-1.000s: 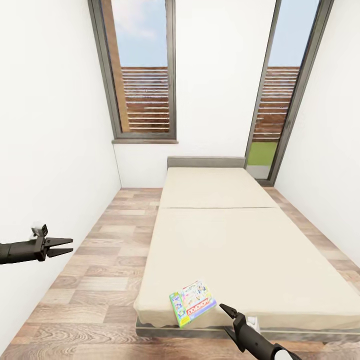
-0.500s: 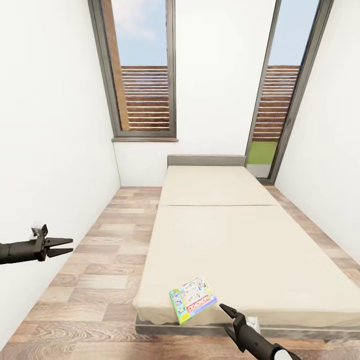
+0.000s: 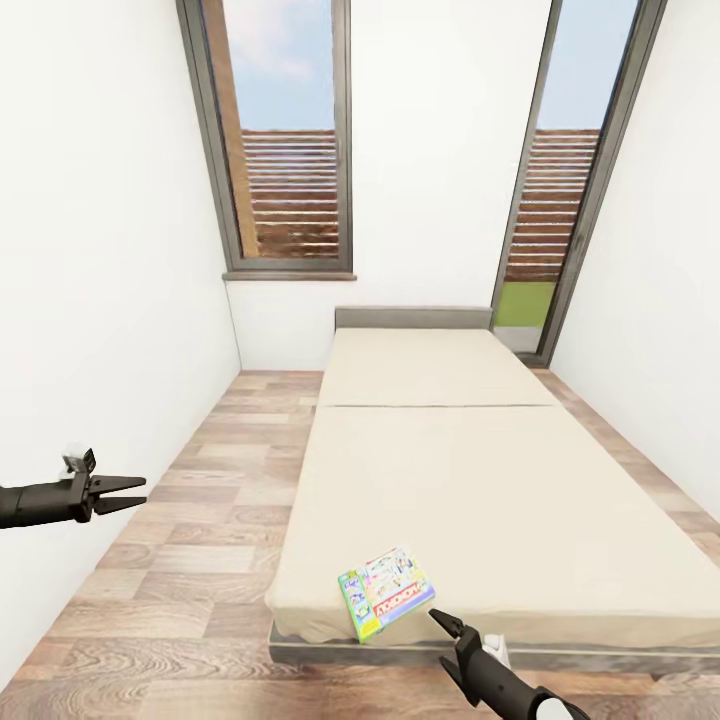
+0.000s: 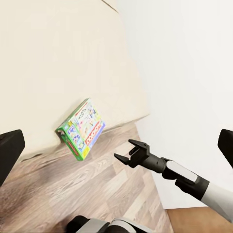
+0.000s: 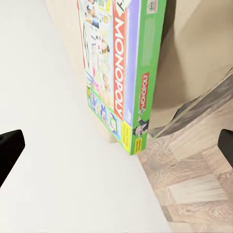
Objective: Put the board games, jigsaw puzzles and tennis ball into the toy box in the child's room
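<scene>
One board game [image 3: 386, 592], a green-edged white-and-red Monopoly box, lies flat on the near left corner of the bed [image 3: 480, 470], slightly overhanging the foot edge. My right gripper [image 3: 438, 637] hovers open just off the foot of the bed, a short way right of the box and not touching it. The right wrist view has the box [image 5: 121, 73] straight ahead between widely spread fingers [image 5: 9, 150]. Far to the left, over the floor, my left gripper [image 3: 140, 492] is open and empty. Its wrist view takes in the box [image 4: 81, 130] and the right gripper [image 4: 123, 148].
A strip of wood plank floor [image 3: 210, 500] runs between the bed and the white left wall [image 3: 100, 300]. A tall window [image 3: 290, 150] and a glass door [image 3: 560, 200] stand behind the bed's head. The right wall is close to the bed.
The whole picture has slid slightly upward, so the camera moved. The right gripper sits a touch lower relative to the box. The left gripper has not moved.
</scene>
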You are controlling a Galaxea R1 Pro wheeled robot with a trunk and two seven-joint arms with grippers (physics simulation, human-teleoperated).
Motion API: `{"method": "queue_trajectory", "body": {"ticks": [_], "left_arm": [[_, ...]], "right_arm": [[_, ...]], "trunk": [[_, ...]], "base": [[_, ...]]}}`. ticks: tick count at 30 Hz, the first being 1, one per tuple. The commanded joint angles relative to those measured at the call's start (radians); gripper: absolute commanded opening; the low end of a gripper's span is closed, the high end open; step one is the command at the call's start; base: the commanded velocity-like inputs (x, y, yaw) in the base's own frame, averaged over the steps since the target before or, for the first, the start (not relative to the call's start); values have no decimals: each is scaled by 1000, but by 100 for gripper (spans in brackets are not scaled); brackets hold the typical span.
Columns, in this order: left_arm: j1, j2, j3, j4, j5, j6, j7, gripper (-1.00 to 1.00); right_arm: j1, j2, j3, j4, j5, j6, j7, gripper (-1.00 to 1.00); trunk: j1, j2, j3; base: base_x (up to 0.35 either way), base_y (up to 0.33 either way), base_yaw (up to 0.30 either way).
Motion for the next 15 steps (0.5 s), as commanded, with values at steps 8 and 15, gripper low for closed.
{"method": "queue_trajectory", "body": {"ticks": [8, 15], "left_arm": [[-1, 1, -7, 0, 4, 10, -5, 100], [-1, 1, -7, 1, 4, 10, -5, 100]], "right_arm": [[-1, 14, -4, 0, -4, 11, 1, 100], [-1, 21, -4, -1, -4, 11, 5, 100]], "trunk": [[31, -57, -26], [58, -106, -48]], "base": [[0, 0, 0], [0, 0, 0]]}}
